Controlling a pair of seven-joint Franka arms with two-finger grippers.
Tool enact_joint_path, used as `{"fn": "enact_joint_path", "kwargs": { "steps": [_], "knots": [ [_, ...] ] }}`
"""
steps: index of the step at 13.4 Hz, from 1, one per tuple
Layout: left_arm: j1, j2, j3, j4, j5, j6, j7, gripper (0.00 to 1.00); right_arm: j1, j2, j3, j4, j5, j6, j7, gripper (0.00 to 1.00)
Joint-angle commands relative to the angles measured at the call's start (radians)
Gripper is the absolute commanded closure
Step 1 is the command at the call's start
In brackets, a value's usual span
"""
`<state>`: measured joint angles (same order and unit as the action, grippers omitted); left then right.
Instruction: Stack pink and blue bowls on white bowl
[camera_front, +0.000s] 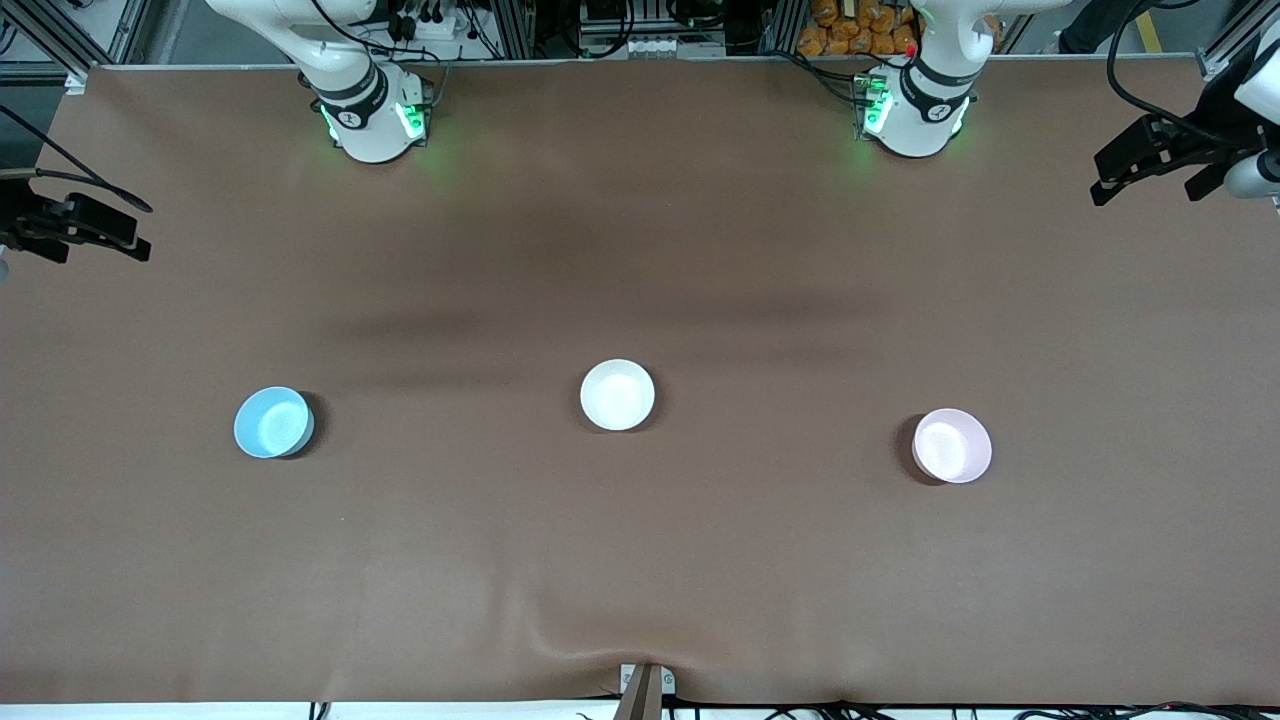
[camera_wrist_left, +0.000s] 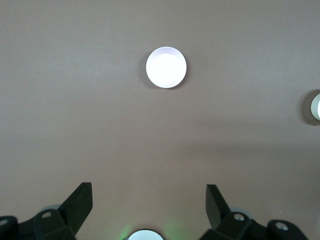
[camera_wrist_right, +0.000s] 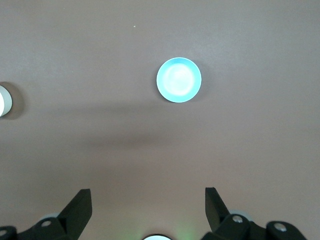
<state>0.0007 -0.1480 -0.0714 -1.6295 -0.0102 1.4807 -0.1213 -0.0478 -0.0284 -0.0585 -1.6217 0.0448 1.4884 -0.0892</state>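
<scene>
Table: brown cloth (camera_front: 640, 560) covers the whole work surface.
White bowl (camera_front: 617, 395): upright on the cloth at mid-table, between the other two bowls and well apart from each; nothing stacked in it.
Blue bowl (camera_front: 273, 422): upright on the cloth toward the right arm's end of the table, slightly nearer the front camera than the white bowl.
Pink bowl (camera_front: 952, 445): upright on the cloth toward the left arm's end of the table, nearest the front camera of the three.
Left gripper (camera_wrist_left: 149, 200): raised at the left arm's end of the table, jaws spread wide, holding nothing; its wrist view shows the pink bowl on the cloth well clear of the fingers (camera_wrist_left: 80, 200).
Right gripper (camera_wrist_right: 148, 200): raised at the right arm's end of the table, jaws spread wide, holding nothing; its wrist view shows the blue bowl well clear of the fingers (camera_wrist_right: 80, 202).
Contact: neither gripper touches any bowl.
</scene>
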Motion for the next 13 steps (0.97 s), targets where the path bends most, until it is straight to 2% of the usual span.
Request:
{"fn": "enact_joint_path", "kwargs": {
  "steps": [1, 5, 9, 13],
  "knots": [
    [0.001, 0.059, 0.010, -0.003, 0.009, 0.001, 0.006, 0.00, -0.010, -0.008, 0.005, -0.014, 0.013, -0.010, -0.001, 0.00],
    [0.005, 0.166, 0.010, -0.065, 0.015, 0.142, 0.008, 0.00, -0.015, -0.010, 0.005, -0.014, 0.012, -0.031, -0.001, 0.00],
    [0.016, 0.281, 0.010, -0.272, 0.019, 0.574, 0.012, 0.00, -0.023, -0.008, 0.005, -0.014, 0.012, -0.030, -0.003, 0.00],
    [0.057, 0.485, 0.010, -0.276, 0.085, 0.832, 0.031, 0.00, -0.026, -0.005, 0.005, -0.015, 0.012, -0.028, -0.003, 0.00]
  ]
}}
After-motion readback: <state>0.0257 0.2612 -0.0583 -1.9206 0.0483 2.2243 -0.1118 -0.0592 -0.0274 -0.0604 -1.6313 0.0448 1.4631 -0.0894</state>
